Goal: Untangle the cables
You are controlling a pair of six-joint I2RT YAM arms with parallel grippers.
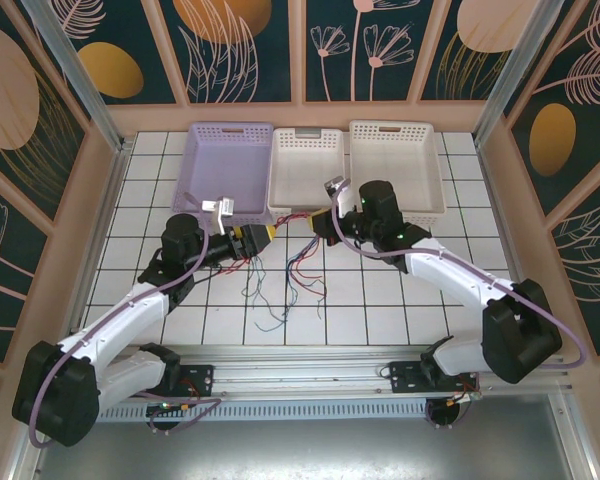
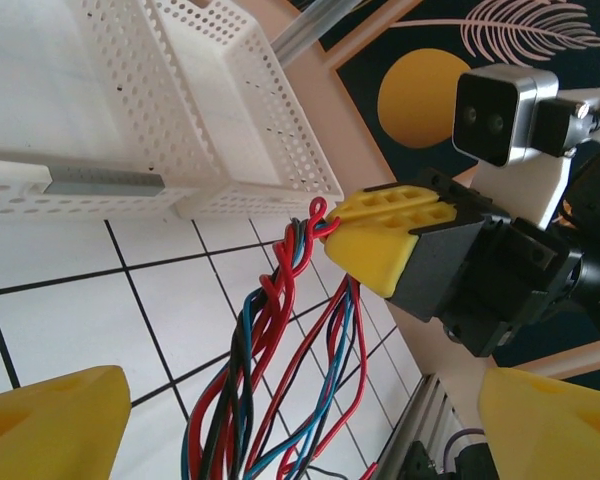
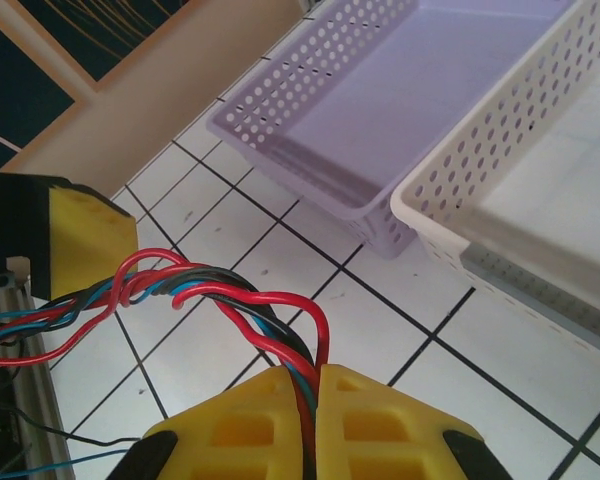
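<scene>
Tiled table point(image 1: 380, 300): cables point(image 3: 230, 290) run left-right; right claw point(image 3: 315, 375) clamps them partway along, left claw point(image 1: 255, 238) spread.

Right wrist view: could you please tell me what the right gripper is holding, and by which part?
The right gripper is shut on the twisted red, blue and black cables, pinching the bundle partway along.

Cables point(image 1: 302, 265) bunched between left arm point(image 1: 130, 312), right arm point(image 1: 450, 272); ends on table point(image 1: 400, 305).
</scene>
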